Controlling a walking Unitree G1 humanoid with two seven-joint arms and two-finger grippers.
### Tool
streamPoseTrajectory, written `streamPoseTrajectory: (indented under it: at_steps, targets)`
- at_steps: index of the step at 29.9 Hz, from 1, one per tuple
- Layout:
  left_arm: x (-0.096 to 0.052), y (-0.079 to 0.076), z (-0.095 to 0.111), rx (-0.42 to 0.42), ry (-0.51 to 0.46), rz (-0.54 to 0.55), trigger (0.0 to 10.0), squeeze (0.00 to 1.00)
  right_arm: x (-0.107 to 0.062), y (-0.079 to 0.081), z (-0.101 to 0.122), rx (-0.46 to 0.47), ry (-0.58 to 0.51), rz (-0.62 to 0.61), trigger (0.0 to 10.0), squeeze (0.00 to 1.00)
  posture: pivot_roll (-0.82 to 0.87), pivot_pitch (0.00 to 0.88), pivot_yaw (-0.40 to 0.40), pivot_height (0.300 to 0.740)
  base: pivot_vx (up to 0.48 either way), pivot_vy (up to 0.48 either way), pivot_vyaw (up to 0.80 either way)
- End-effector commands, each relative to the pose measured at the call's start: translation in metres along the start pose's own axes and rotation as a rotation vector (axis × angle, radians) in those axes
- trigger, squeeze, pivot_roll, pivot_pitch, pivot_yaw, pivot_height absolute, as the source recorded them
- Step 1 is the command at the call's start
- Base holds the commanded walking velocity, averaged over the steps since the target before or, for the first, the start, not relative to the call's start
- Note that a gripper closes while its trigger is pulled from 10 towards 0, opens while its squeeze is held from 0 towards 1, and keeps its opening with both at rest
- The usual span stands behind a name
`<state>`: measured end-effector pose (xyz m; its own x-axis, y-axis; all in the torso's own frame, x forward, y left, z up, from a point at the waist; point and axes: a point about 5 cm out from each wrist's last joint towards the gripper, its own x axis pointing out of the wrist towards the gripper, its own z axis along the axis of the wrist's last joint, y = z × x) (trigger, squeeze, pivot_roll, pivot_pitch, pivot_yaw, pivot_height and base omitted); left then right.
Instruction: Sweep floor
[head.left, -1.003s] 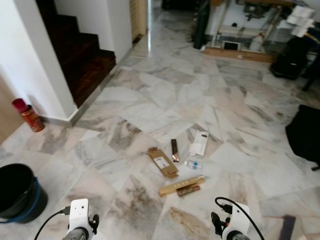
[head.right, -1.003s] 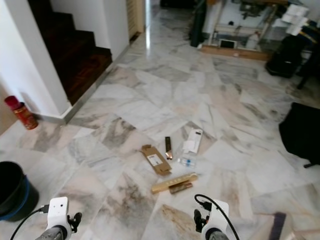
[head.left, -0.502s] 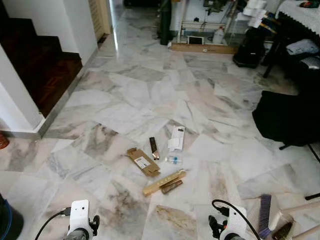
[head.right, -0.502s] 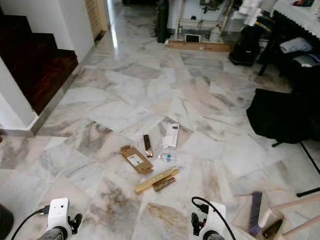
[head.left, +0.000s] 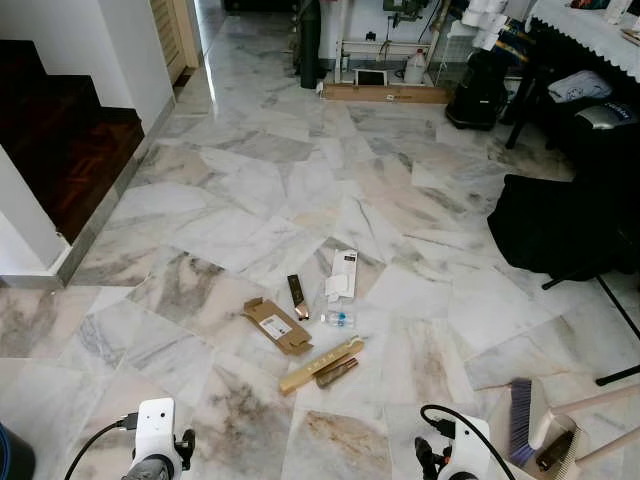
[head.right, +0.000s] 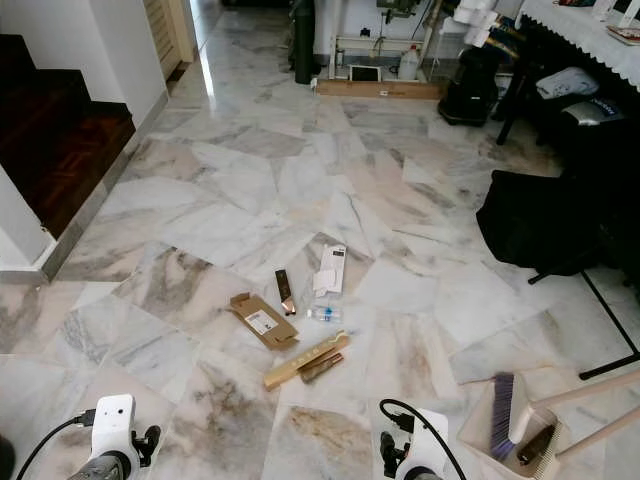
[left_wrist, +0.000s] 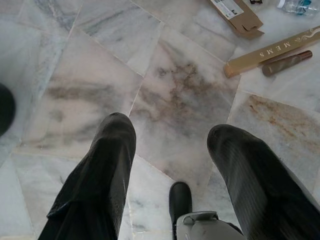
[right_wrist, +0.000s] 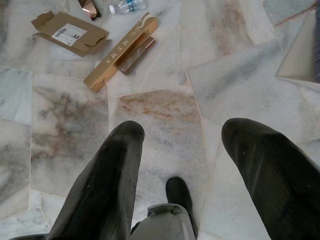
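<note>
The purple-bristled, wooden-handled brush (head.right: 505, 412) lay right of the spread, empty right hand (right_wrist: 175, 165), nearer it than the spread left hand (left_wrist: 170, 160).

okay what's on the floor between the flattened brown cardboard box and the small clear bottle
In the left eye view, a narrow dark packet lies between the cardboard box and the bottle, slightly farther from the robot.

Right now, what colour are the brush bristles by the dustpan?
Purple, on the brush lying over the dustpan; clearest in the right eye view.
</note>
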<state>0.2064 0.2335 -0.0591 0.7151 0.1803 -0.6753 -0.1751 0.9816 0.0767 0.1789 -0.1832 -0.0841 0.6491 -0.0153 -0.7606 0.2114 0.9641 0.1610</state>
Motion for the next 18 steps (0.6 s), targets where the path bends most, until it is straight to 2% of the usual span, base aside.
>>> streamPoseTrajectory:
  at_steps: [1, 18]
  targets:
    - [-0.0005, -0.0001, -0.0029, 0.009, 0.014, 0.000, 10.0, 0.00, -0.0012, -0.0040, -0.0040, -0.011, 0.023, -0.014, 10.0, 0.00, -0.02, 0.014, -0.039, 0.740, 0.000, 0.000, -0.54]
    - [-0.0002, -0.0006, -0.0013, 0.005, 0.006, 0.006, 10.0, 0.00, -0.0009, -0.0046, -0.0010, 0.005, 0.004, -0.016, 10.0, 0.00, -0.02, 0.018, -0.039, 0.740, 0.000, 0.000, -0.51]
